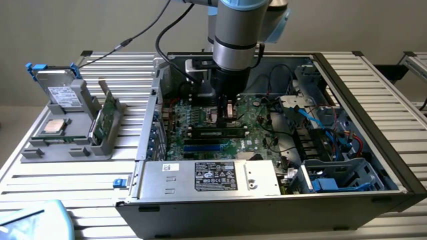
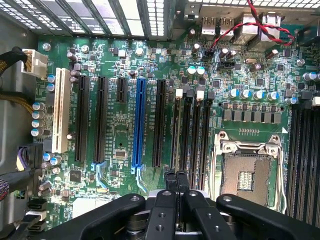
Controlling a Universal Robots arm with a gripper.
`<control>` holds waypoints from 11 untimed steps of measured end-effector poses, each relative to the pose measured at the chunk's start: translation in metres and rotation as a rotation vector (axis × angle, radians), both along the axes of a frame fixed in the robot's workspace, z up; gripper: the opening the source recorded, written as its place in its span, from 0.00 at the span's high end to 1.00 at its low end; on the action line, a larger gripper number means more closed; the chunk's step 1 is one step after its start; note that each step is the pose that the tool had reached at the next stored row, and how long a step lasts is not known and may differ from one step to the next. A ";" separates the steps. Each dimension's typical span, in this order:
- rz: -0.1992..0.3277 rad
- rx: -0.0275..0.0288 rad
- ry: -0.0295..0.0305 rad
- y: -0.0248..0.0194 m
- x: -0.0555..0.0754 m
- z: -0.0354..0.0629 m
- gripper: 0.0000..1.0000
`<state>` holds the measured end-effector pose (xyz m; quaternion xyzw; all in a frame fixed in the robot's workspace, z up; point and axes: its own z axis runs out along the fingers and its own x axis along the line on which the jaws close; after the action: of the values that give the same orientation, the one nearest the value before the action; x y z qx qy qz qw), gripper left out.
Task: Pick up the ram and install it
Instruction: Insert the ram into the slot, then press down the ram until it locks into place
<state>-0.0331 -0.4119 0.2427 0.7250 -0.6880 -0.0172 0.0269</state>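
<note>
While above memory slots (image 2: 192, 130), end effector (image 2: 176, 176) closed.

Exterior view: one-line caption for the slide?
Robot arm reaching into an open computer case, gripper close over the motherboard.

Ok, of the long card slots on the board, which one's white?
The white slot at the end of the row, beside a column of capacitors. The others are black, except one blue slot mid-row.

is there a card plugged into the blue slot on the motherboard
No, the blue slot stands empty, with its open channel visible along its whole length.
</note>
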 end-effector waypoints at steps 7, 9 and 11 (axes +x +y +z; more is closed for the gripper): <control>0.000 0.0001 0.0000 0.0000 0.000 0.0000 0.89; 0.000 0.0000 0.0000 0.0000 0.000 0.0000 0.89; 0.000 0.0000 0.0000 0.0000 0.000 0.0000 0.89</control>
<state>-0.0330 -0.4119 0.2427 0.7251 -0.6880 -0.0171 0.0269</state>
